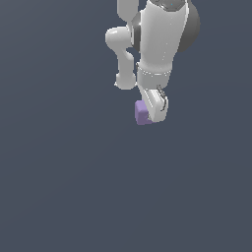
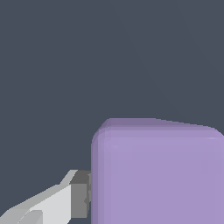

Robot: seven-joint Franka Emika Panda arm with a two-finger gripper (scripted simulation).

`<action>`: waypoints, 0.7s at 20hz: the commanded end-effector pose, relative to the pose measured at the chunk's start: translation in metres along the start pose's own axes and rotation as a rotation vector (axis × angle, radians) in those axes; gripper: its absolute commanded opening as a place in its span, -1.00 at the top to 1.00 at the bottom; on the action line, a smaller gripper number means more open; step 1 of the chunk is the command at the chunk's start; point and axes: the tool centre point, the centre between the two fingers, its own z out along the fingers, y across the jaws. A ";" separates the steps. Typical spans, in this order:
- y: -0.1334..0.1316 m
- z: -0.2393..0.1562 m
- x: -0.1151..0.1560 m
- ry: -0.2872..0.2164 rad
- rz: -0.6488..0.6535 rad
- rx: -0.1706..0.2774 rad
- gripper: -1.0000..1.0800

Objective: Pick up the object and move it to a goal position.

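Note:
The light-purple cube (image 1: 141, 113) sits under the end of my white arm and sticks out from beneath the hand toward the exterior view's left. My gripper (image 1: 149, 116) is down around the cube. In the wrist view the cube (image 2: 157, 175) fills the near part of the picture. One grey finger pad (image 2: 80, 194) presses flat against the cube's side. The other finger is out of frame. No goal marker shows in either view.
A plain dark grey-blue floor (image 1: 74, 187) lies all around with nothing else on it. The arm's white links and dark joint (image 1: 162, 34) hang over the far middle of the exterior view.

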 end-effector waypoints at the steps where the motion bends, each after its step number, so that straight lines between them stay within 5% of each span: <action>1: -0.008 -0.024 -0.011 0.000 0.000 -0.001 1.00; 14: -0.040 -0.099 -0.047 -0.004 -0.002 -0.001 1.00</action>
